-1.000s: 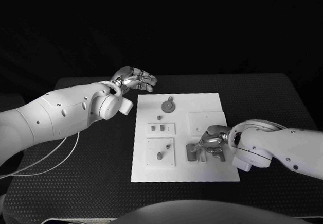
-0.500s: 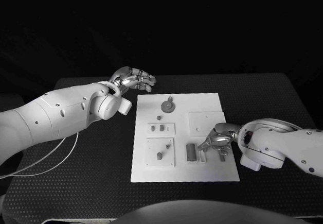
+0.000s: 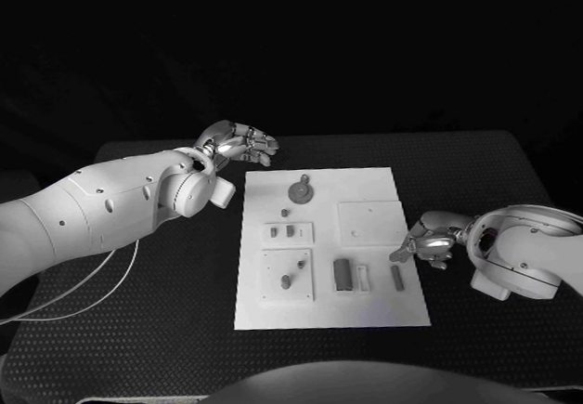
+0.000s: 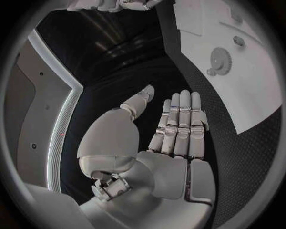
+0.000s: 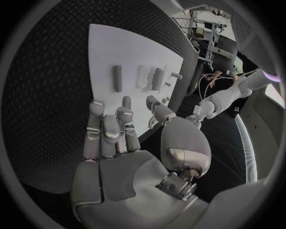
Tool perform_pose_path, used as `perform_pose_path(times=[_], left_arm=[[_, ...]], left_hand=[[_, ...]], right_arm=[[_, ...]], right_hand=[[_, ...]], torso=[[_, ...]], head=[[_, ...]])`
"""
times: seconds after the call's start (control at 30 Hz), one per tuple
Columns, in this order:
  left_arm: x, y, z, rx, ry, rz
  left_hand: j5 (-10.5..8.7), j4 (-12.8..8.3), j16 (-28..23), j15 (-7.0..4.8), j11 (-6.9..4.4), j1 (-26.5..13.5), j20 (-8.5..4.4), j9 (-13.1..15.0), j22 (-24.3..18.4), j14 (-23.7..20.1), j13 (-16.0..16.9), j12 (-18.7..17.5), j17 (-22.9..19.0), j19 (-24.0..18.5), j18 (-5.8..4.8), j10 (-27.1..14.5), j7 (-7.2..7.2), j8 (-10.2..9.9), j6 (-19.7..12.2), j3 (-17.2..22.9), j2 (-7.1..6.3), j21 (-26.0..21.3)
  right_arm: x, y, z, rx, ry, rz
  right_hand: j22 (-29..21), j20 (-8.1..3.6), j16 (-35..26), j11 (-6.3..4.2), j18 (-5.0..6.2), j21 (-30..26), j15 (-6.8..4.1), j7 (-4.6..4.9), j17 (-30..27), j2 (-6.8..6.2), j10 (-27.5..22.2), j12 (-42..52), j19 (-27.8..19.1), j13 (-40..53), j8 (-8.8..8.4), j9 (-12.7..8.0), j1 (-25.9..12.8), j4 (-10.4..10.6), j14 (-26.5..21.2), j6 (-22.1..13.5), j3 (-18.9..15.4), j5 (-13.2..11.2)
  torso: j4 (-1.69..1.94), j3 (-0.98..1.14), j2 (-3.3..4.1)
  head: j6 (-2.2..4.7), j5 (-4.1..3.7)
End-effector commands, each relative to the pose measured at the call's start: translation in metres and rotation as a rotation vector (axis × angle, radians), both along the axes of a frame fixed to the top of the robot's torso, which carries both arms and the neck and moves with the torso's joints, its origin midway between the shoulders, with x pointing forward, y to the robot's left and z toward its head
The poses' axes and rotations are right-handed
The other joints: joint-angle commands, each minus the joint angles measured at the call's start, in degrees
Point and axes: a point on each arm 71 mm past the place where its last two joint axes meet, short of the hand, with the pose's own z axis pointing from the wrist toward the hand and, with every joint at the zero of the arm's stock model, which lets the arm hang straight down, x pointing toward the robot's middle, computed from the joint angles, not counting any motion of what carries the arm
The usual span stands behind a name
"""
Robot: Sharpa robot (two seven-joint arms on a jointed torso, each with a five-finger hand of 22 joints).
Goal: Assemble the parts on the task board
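The white task board (image 3: 357,181) lies in the middle of the table. On it are a grey gear (image 3: 300,192), a dark bar (image 3: 342,273), a pale block (image 3: 363,277) and a thin dark rod (image 3: 396,277) near its right edge. My right hand (image 3: 428,244) hovers just off the board's right edge, beside the rod, fingers apart and holding nothing. The right wrist view shows this hand (image 5: 119,143) stretched out short of the board (image 5: 113,47), where the rod (image 5: 118,78) lies. My left hand (image 3: 241,142) is raised beyond the board's far left corner, its straight fingers (image 4: 178,124) empty.
Two small white plates (image 3: 288,231) (image 3: 290,275) with little grey pieces sit on the board's left half, and a plain square plate (image 3: 371,222) on its right half. A white cable (image 3: 96,285) trails over the black table at the left.
My right hand has drawn back to the right, off the board, uncovering the bar, block and thin rod it was over. The left hand has stayed where it was.
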Motion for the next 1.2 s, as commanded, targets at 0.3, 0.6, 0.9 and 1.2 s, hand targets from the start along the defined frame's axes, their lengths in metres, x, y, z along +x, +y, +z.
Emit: perform_pose_path(times=[0.3, 0.6, 0.9, 1.2], left_arm=[[0.0, -0.003, 0.002, -0.015, -0.007, -0.017], [0.0, -0.004, 0.001, -0.015, 0.003, -0.026], [0.0, -0.004, 0.001, -0.016, 0.002, -0.026], [-0.001, -0.003, 0.001, -0.014, 0.003, -0.022]], left_hand=[[-0.01, 0.21, -0.32, 0.07, -0.12, -0.85, 0.14, -0.08, -0.11, 0.36, -0.07, 0.03, 0.17, -0.05, -0.17, 0.35, -0.26, 0.23, 0.22, -0.32, 0.09, 0.18], [-0.01, 0.39, -0.48, 0.08, -0.12, -1.14, 0.15, -0.12, -0.15, 0.37, -0.08, 0.01, 0.35, -0.08, -0.19, 0.34, -0.25, 0.24, 0.2, -0.42, 0.1, 0.16], [-0.01, 0.43, -0.54, 0.09, -0.12, -1.2, 0.15, -0.14, -0.16, 0.35, -0.09, 0.0, 0.41, -0.1, -0.19, 0.33, -0.25, 0.24, 0.19, -0.43, 0.12, 0.16], [-0.01, 0.44, -0.59, 0.08, -0.12, -1.21, 0.14, -0.15, -0.17, 0.35, -0.09, 0.0, 0.46, -0.11, -0.18, 0.34, -0.26, 0.25, 0.19, -0.42, 0.15, 0.16]], right_arm=[[-0.01, -0.001, -0.024, -0.2, -0.016, 0.115], [-0.009, 0.006, -0.037, -0.218, -0.005, 0.119], [-0.01, 0.015, -0.044, -0.233, 0.01, 0.148], [-0.015, 0.021, -0.051, -0.309, 0.018, 0.231]], right_hand=[[0.98, -0.15, 0.44, -0.07, -0.03, 0.16, -0.1, 0.23, 1.52, -0.12, 0.52, 1.0, 0.77, 0.42, 0.55, 0.32, -0.06, 0.56, 1.44, 1.3, 0.17, -0.22], [0.96, -0.3, 0.49, -0.16, -0.03, 0.07, -0.19, 0.14, 1.76, -0.75, 0.49, 1.21, 0.94, 0.46, 0.54, 0.51, -1.86, 2.95, 1.7, 1.41, 0.34, -0.22], [1.03, -0.45, 0.55, -0.23, -0.03, 0.13, -0.24, 0.06, 2.0, -0.08, 0.53, 1.31, 0.97, 0.48, 0.59, 0.61, -1.47, 3.06, 1.85, 1.55, 0.75, -0.21], [1.16, -0.44, 0.59, -0.28, -0.03, 0.49, -0.23, 0.01, 1.83, 4.33, 0.59, 1.53, 0.58, 0.44, 0.58, 0.91, 2.49, -3.34, 1.7, 1.82, 0.28, -0.22]], torso=[[0.05, 0.06, 0.06], [0.21, 0.01, 0.07], [0.09, -0.08, 0.04], [0.12, -0.1, 0.04]], head=[[0.01, -0.14], [0.01, -0.34], [0.01, -0.32], [0.01, -0.33]])
